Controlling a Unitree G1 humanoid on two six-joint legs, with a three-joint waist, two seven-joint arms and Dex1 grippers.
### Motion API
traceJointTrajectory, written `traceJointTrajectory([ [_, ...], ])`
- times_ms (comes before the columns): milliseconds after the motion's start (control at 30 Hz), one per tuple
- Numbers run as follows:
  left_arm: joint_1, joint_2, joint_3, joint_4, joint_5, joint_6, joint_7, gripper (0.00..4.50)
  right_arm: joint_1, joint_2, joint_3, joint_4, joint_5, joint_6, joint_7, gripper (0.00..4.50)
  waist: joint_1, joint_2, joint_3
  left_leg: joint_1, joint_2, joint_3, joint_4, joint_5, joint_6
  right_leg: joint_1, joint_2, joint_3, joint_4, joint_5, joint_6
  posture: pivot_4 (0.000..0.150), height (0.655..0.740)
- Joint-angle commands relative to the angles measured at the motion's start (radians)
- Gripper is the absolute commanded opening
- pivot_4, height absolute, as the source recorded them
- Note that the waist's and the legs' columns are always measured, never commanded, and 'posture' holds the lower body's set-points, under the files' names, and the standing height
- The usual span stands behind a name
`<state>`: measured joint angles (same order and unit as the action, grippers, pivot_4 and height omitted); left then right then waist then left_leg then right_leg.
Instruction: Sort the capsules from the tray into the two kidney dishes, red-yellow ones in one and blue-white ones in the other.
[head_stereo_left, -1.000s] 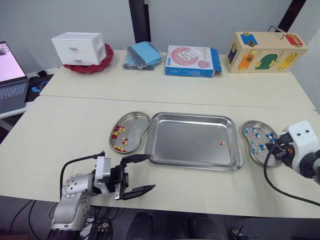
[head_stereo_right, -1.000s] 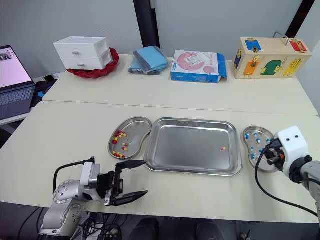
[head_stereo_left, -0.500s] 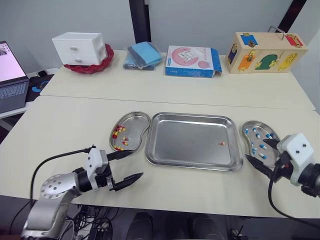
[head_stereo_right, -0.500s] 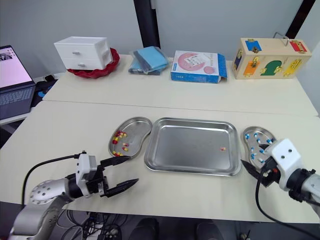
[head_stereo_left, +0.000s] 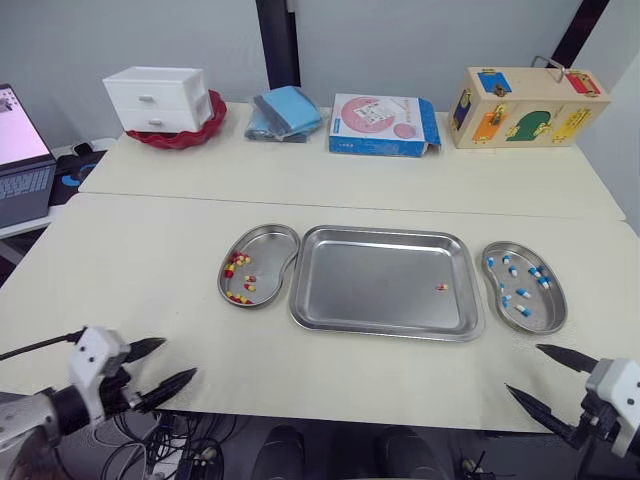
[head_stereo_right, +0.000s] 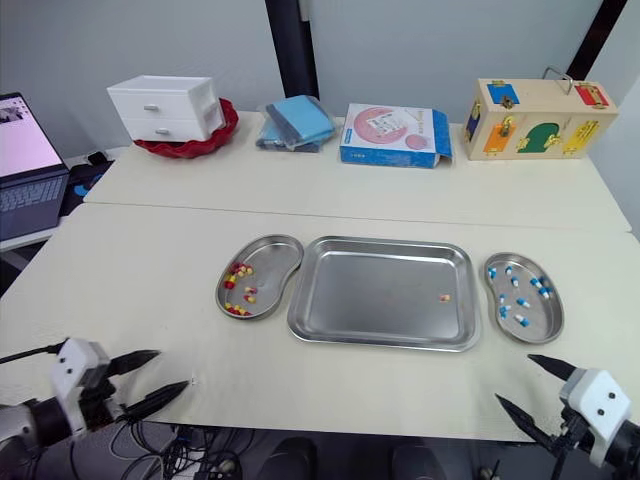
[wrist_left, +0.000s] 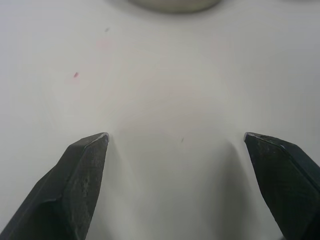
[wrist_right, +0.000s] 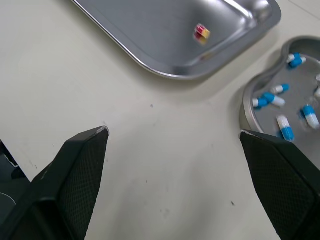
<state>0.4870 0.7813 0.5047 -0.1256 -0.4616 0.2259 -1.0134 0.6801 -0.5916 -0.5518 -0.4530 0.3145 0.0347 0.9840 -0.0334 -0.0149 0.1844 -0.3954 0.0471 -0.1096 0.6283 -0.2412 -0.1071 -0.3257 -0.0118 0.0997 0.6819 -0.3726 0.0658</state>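
Left gripper hangs low, well left of the tray and nearer, fingers spread wide, empty, pointing right. Right gripper sits off the tray's near right corner, likewise wide and empty. One red-yellow capsule lies inside the tray's right side. Left dish, against the tray, holds red-yellow capsules; right dish, just beside it, blue-white ones.

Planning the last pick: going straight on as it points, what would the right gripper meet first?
Probably the near rim of the tray, past bare table; the right gripper is open. Its height above the table is unclear.
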Motion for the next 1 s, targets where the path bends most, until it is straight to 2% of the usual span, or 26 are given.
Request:
traceJointTrajectory([
  [33,0.023,-0.004,0.053,-0.011,0.001,-0.019,0.002,4.5,0.002,-0.007,-0.011,0.005,0.01,-0.046,0.004,4.34,0.001,0.0,0.0,0.0,0.0,0.0,0.0,0.0,0.0,0.0,0.0,0.0,0.0,0.0,0.0,0.15,0.7312],
  [300,0.013,0.022,0.04,-0.069,-0.005,-0.016,-0.019,4.5,-0.047,-0.01,0.024,-0.032,0.03,-0.031,-0.032,4.34,0.001,-0.001,0.0,0.0,0.0,0.0,0.0,0.0,0.0,0.0,0.0,0.0,0.0,0.0,0.0,0.15,0.7312],
  [633,-0.108,0.071,-0.06,-0.308,-0.076,0.114,-0.031,4.5,-0.039,0.036,0.118,-0.174,0.01,0.035,-0.142,4.34,0.003,0.0,0.0,0.0,0.0,-0.001,0.0,0.0,0.0,0.001,0.0,0.0,0.0,0.0,0.0,0.15,0.7312],
  [800,-0.325,0.07,-0.22,-0.398,-0.132,0.249,0.026,4.5,-0.035,0.044,0.164,-0.216,-0.004,0.056,-0.186,4.34,0.005,0.0,0.0,0.0,0.0,-0.001,0.001,0.0,0.0,0.002,0.0,-0.001,0.0,0.0,0.0,0.15,0.7312],
  [867,-0.426,0.06,-0.318,-0.409,-0.114,0.288,0.046,4.5,-0.035,0.047,0.182,-0.232,-0.012,0.064,-0.2,4.34,0.005,0.0,-0.001,0.001,-0.001,-0.002,0.001,0.0,0.0,0.003,0.0,-0.001,0.0,0.0,0.0,0.15,0.7312],
  [1000,-0.659,-0.046,-0.545,-0.368,-0.068,0.36,0.096,4.5,-0.029,0.062,0.22,-0.269,-0.017,0.086,-0.235,4.34,0.003,0.0,-0.001,0.002,-0.001,-0.002,0.001,0.0,0.0,0.004,0.0,-0.002,0.0,0.0,0.001,0.15,0.7312],
])
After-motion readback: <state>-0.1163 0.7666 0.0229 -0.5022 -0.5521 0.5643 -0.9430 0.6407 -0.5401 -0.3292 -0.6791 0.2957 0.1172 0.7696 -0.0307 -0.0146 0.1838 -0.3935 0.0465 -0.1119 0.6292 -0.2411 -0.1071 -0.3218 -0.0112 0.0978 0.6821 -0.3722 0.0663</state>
